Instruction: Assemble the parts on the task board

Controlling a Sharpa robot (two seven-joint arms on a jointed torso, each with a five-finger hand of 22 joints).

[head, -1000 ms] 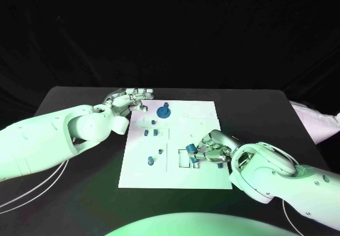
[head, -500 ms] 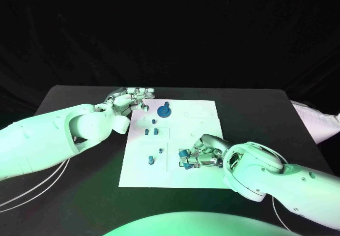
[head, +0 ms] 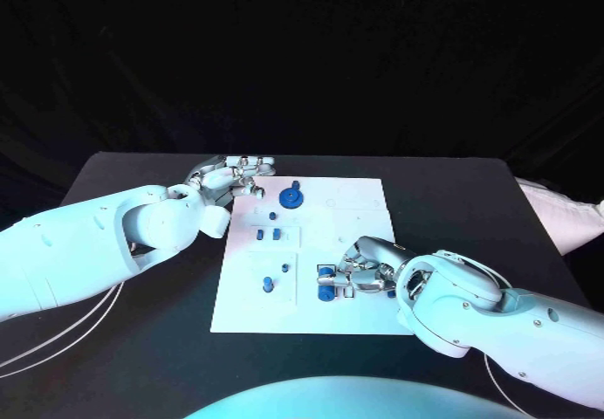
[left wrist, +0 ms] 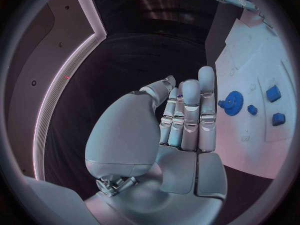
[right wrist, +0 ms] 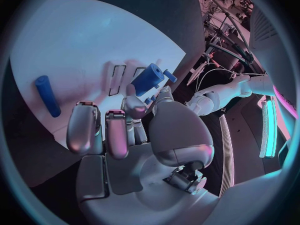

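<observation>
A black table (head: 139,349) holds a white task board (head: 353,218) at its middle, seen from above. Two white robot arms reach in, one from each side.

The left hand (head: 233,177) sits at the board's far left corner, partly over the table and just beside the board's edge. In the left wrist view, this hand (left wrist: 184,120) has its fingers straight and side by side, with nothing between them. A blue gear-shaped part (left wrist: 234,102) lies on the board just beyond the fingertips, apart from them. In the head view, the same gear (head: 291,199) lies near the far edge of the board, a little to the right of the left hand.

The right hand (head: 359,275) rests over the near middle of the board. In the right wrist view, its thumb and a finger open from a blue cylinder-shaped part (right wrist: 149,79), which lies on the board's surface, while the other fingers (right wrist: 82,130) curl alongside. In the head view, blue pieces show at the fingertips (head: 327,291), right at the board.

Other small blue parts lie loose on the board: a pair (head: 268,234) in a marked square between the two hands, and a single one (head: 267,284) to the left of the right hand, well apart from it. Another blue cylinder (right wrist: 47,95) lies flat on the board in the right wrist view, apart from that hand.
</observation>
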